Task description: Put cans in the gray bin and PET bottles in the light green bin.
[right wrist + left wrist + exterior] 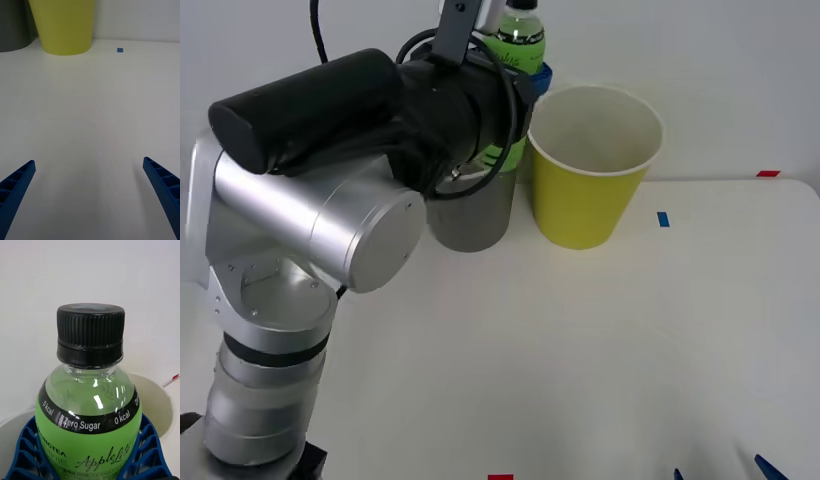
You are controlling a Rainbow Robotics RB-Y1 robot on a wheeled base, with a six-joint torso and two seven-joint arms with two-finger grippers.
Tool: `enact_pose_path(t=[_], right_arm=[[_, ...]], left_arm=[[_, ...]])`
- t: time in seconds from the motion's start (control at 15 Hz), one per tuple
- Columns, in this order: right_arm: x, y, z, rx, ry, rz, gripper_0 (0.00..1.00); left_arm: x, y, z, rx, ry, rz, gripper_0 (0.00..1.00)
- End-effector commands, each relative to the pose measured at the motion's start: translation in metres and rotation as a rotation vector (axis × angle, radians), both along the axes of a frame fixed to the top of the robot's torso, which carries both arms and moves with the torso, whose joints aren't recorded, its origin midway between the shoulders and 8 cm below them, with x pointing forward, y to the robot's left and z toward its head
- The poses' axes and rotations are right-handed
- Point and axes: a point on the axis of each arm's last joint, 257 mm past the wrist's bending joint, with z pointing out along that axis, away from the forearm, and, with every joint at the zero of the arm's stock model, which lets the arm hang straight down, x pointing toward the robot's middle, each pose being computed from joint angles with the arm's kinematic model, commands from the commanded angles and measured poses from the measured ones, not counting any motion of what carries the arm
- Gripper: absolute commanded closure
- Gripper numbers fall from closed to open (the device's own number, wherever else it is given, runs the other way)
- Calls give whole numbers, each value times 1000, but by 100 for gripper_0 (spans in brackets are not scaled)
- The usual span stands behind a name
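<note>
My left gripper (530, 72) is shut on the PET bottle (520, 38), a small bright green bottle with a dark cap, and holds it upright in the air. In the left wrist view the blue fingers (22, 450) wrap the bottle (90, 416) on both sides. It hangs over the gap between the gray bin (472, 212) and the light green bin (590, 165), close to the green bin's left rim. My left arm hides the gray bin's top. My right gripper (89, 161) is open and empty, low over the table's near right side (720, 472).
The two bins stand side by side at the back of the white table (580, 350), near the wall. A blue tape mark (663, 219) lies right of the green bin, and a red mark (767, 173) sits at the far right edge.
</note>
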Motion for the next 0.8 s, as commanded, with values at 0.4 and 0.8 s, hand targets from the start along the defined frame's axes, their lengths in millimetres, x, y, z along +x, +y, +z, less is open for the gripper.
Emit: enact_pose_path(t=[0.4, 0.8], right_arm=[[0, 0, 0, 0, 0, 0, 0], [0, 0, 0, 0, 0, 0, 0]], left_arm=[[37, -66, 35, -27, -10, -75, 100], [63, -119, 13, -90, -34, -126, 100]])
